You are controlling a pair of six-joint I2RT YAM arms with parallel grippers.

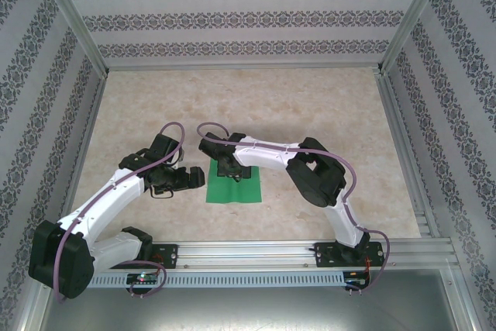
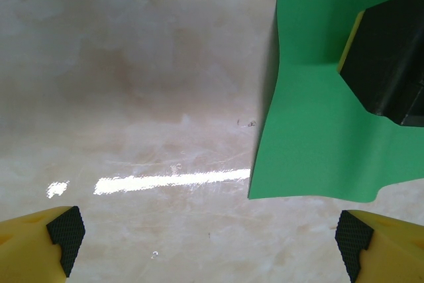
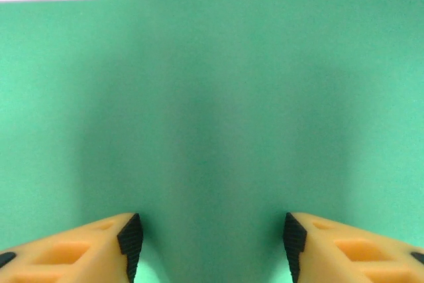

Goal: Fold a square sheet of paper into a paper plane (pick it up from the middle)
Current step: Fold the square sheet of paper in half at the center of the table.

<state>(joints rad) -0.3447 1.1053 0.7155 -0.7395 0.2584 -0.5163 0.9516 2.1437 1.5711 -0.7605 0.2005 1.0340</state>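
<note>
**A:** Yellow fingers (image 3: 73, 253) of the right gripper (image 3: 211, 238) sit closest, their black pads pressed down on the middle of the green sheet (image 3: 212, 97). How do they stand?

**B:** Partly apart, with a gap between the pads. A soft ridge of paper rises in that gap, but I judge nothing is pinched yet.

**A:** And the left gripper (image 2: 209, 238)?

**B:** Spread wide and holding nothing, just off the sheet's left edge, above bare table (image 2: 132, 64).

**A:** Where does the sheet lie?

**B:** On the table under the right gripper. It is mostly flat, but the left edge curls up a little.

**A:** What could spoil it?

**B:** If the pads slide instead of gathering the paper, the ridge flattens and the pinch comes up empty. Uneven pressure could drag the sheet askew or crease it off-centre, and a stray crease would throw off every later fold.
</note>
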